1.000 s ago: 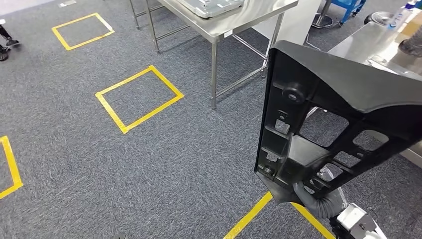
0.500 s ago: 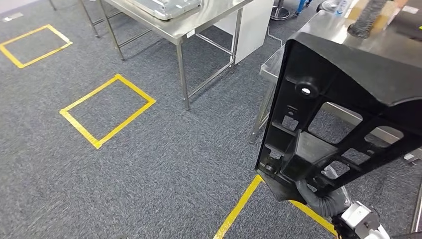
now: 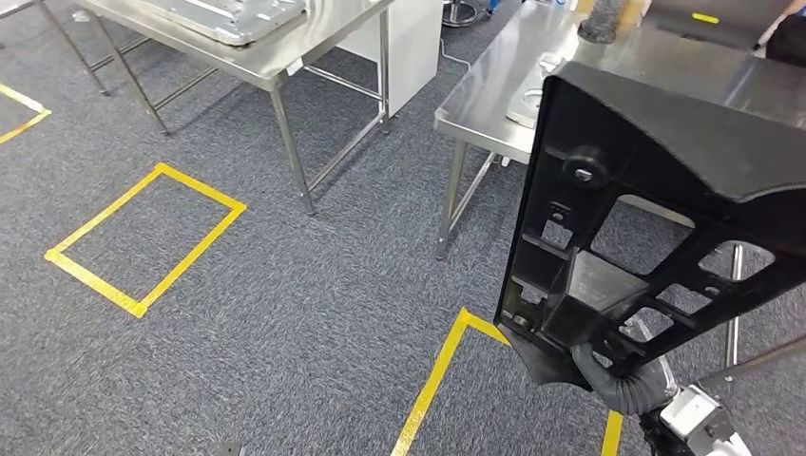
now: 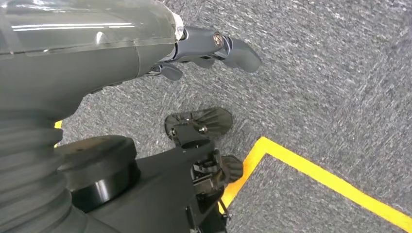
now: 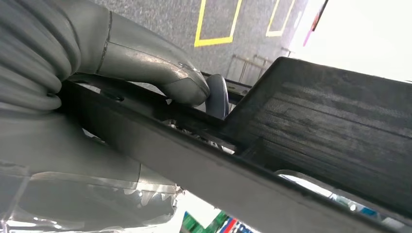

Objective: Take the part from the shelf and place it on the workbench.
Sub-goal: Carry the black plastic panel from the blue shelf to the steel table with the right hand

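Part (image 3: 656, 180) gripped by right hand (image 5: 145, 87); left hand (image 4: 204, 48) fingers (image 4: 238, 51) apart, empty, seen at wrist.

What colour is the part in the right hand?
Black, seen best in the head view: the part, held by the right hand.

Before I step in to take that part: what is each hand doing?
Left hand: holds nothing, hanging over the carpet; it is open.
Right hand: grips the black part.
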You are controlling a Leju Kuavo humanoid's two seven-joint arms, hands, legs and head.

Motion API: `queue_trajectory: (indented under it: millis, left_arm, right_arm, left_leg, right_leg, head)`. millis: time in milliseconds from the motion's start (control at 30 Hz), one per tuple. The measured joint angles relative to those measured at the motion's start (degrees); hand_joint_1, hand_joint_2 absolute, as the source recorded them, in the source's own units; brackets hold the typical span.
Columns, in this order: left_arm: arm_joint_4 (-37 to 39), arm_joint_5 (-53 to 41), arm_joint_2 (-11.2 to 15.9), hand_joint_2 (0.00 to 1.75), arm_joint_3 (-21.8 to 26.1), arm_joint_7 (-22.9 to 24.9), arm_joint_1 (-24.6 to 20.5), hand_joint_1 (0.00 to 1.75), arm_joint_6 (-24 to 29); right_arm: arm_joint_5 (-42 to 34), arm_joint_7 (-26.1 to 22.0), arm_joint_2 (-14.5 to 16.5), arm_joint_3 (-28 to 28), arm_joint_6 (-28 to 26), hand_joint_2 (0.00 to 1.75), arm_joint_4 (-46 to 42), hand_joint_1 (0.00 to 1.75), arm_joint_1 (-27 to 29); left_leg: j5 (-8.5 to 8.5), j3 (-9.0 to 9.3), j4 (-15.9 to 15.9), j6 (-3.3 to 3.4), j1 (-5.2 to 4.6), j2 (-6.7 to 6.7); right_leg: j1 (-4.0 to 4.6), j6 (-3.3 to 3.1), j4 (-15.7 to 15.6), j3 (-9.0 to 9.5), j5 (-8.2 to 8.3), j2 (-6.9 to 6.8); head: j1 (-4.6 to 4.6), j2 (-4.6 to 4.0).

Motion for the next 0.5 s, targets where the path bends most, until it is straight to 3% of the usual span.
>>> queue_trajectory:
  millis: [67,100,133,200,233,267,300,333,400,467,500]
  left_arm:
    - [0.0,0.1,0.0,1.75,0.0,0.1,-0.3,0.0,0.1]
    - [0.0,0.2,0.0,1.75,0.0,0.1,-0.4,0.0,0.1]
    - [0.0,0.3,0.0,1.75,0.0,0.1,-0.4,0.0,0.2]
    - [0.0,0.4,0.0,1.75,0.0,0.1,-0.3,0.0,0.3]
    - [0.0,0.5,0.0,1.75,0.0,0.1,-0.1,0.0,0.3]
    - [0.0,0.5,0.0,1.75,0.0,0.1,0.0,0.0,0.3]
    - [0.0,0.5,0.0,1.75,0.0,0.1,0.0,0.0,0.3]
    - [0.0,0.6,0.1,1.75,0.0,0.1,0.0,0.0,0.4]
    - [0.0,0.7,0.2,1.75,0.0,0.1,-0.1,0.0,0.4]
    - [0.0,0.9,0.4,1.75,0.0,0.1,-0.2,0.0,0.5]
    - [0.0,0.9,0.4,1.75,0.0,0.1,-0.3,0.0,0.6]
  right_arm:
    - [0.0,0.2,0.1,0.0,0.1,1.75,0.0,1.75,-0.1]
    - [0.0,0.4,0.2,0.0,0.2,1.75,0.0,1.75,-0.2]
    - [0.1,0.5,0.3,0.0,0.3,1.75,0.0,1.75,-0.4]
    - [0.2,0.6,0.6,0.0,0.5,1.75,0.0,1.75,-0.8]
    - [0.2,0.6,0.8,0.0,0.5,1.75,0.1,1.75,-0.9]
    - [0.2,0.6,1.0,0.1,0.5,1.75,0.1,1.75,-1.0]
    - [0.3,0.6,1.1,0.1,0.5,1.75,0.2,1.75,-1.0]
    - [0.3,0.6,1.2,0.1,0.5,1.75,0.3,1.75,-1.0]
    - [0.3,0.5,1.4,0.1,0.6,1.75,0.4,1.75,-1.4]
    - [0.3,0.5,1.6,0.2,0.7,1.75,0.7,1.75,-2.1]
    - [0.3,0.4,1.7,0.2,0.8,1.75,0.8,1.75,-2.3]
  left_leg:
    - [-0.43,0.22,0.2,-0.59,0.03,0.36]
    - [-1.28,-0.07,1.2,-0.93,0.15,-0.57]
    - [-2.75,-0.91,3.4,-1.29,0.3,-1.95]
    - [-6.73,-4.34,11.0,-1.76,0.68,-4.83]
    - [-8.1,-6.07,14.7,-1.89,0.78,-5.39]
    - [-8.36,-7.08,16.7,-1.93,0.86,-5.62]
    - [-7.38,-6.99,16.3,-1.9,0.92,-5.74]
    - [-5.41,-5.81,13.7,-1.78,0.97,-5.98]
    - [-1.29,-2.26,5.6,-1.37,1.1,-8.39]
    - [0.13,-0.45,1.0,-1.01,1.13,-10.72]
    - [0.0,-0.33,0.5,-0.8,1.05,-10.97]
  right_leg:
    - [-0.26,-0.5,-0.2,-0.02,0.2,1.21]
    - [-0.47,-0.79,-0.3,0.01,0.34,1.77]
    - [-0.69,-1.08,-0.5,0.03,0.49,2.36]
    - [-0.8,-1.4,-0.5,-0.16,0.61,3.56]
    - [-0.81,-1.45,-0.5,-0.27,0.65,4.26]
    - [-0.81,-1.44,-0.4,-0.33,0.68,4.99]
    - [-0.81,-1.4,-0.4,-0.33,0.71,5.75]
    - [-0.82,-1.33,-0.3,-0.27,0.73,6.51]
    - [-0.81,-1.06,-0.2,-0.25,0.79,7.91]
    - [-0.94,-0.38,-0.1,-0.71,1.03,9.25]
    - [-1.04,0.1,-0.1,-0.99,1.23,9.93]
  head:
    - [0.0,0.0]
    - [-0.01,0.0]
    - [-0.02,0.0]
    - [-0.02,0.0]
    - [-0.02,0.0]
    - [-0.02,0.0]
    - [-0.02,0.0]
    - [-0.02,0.0]
    - [-0.02,0.0]
    - [-0.02,0.0]
    - [-0.02,0.0]
